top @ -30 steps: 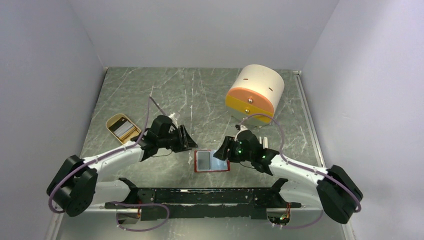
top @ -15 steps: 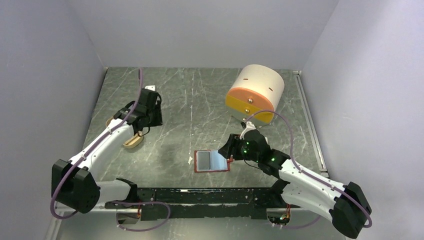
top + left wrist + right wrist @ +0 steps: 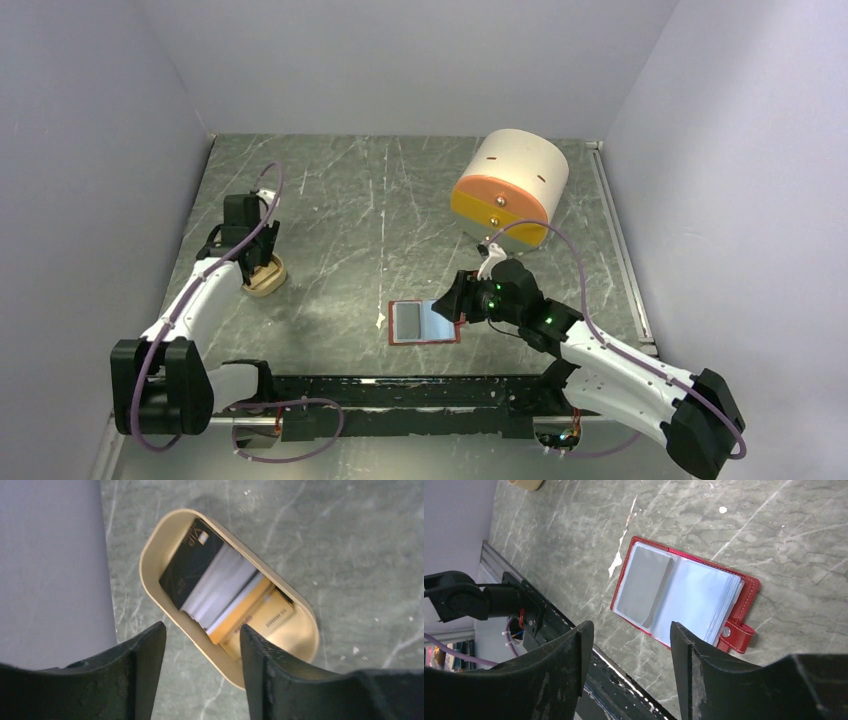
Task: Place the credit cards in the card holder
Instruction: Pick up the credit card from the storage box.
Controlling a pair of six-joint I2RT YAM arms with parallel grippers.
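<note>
Plain pale grey walls (image 3: 400, 60) close in a table (image 3: 400, 200) of dark green sheet with white veins like stone, matt and scuffed. One card holder (image 3: 424, 322) lies open and flat on it near the front edge. It is a red, leather-like rectangle with pale stitching and a stack of clear glossy sleeves inside. One snap tab (image 3: 736, 635) with a metal stud sticks out from its right-hand half. Its left page shows a flat grey rectangle; whether that is a card I cannot tell.

Well to the left of the card holder and a little farther back sits one beige oval tray (image 3: 147, 570), smooth, with a raised rim. The credit cards (image 3: 210, 585) lie in it, thin rectangles overlapping in a slanted fan. As far as I can count there are four: one black with gold lettering, one white-grey and two gold, the lowest partly hidden. The left gripper (image 3: 200, 632) hangs directly over that tray, its two black fingers parted with nothing between them.

The right gripper (image 3: 631, 627) hovers just above the card holder's right edge, its fingers likewise spread and empty. Behind the card holder and to its right stands one big cylinder (image 3: 510, 185). It is cream-bodied, with a front of orange, yellow and grey-green drawers with small metal knobs.
</note>
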